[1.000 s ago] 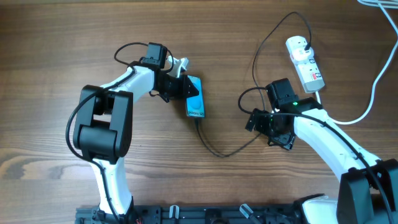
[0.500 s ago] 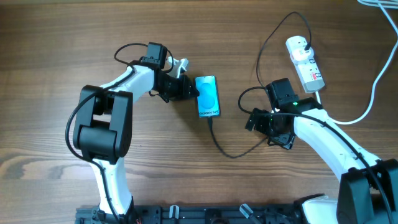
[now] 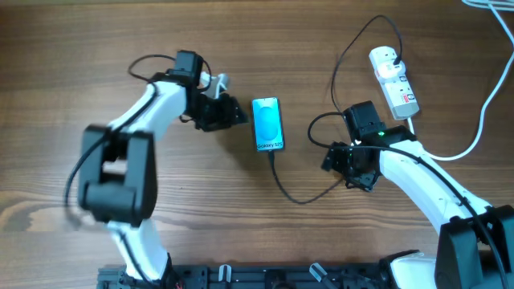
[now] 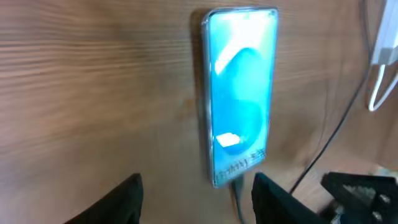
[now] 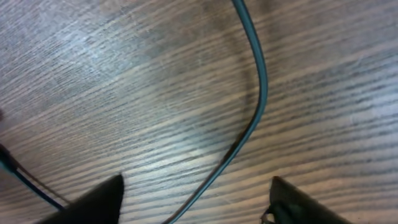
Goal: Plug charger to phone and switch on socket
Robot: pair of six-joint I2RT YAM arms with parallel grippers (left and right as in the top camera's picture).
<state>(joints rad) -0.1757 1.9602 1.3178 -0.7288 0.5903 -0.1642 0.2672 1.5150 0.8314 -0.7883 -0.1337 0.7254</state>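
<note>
The phone [image 3: 268, 124] lies flat on the wooden table, blue-teal screen up, "Galaxy S25" end toward the front; it also shows in the left wrist view [image 4: 239, 93]. The black charger cable [image 3: 299, 195] runs from the phone's near end in a loop to the white plug head in the socket [image 3: 393, 82], a white power strip at the back right. My left gripper [image 3: 234, 114] is open and empty, just left of the phone [image 4: 196, 199]. My right gripper [image 3: 333, 156] is open above the cable [image 5: 252, 118], which passes between its fingers [image 5: 196, 199].
A thick white cord [image 3: 482, 120] curves off the socket toward the right edge. Another white cord [image 3: 490, 8] crosses the far right corner. The right arm's body [image 3: 418, 181] lies in front of the socket.
The phone went from tilted in the left gripper to lying flat on the table. The left gripper let go and drew back to the left. The right arm barely moved.
</note>
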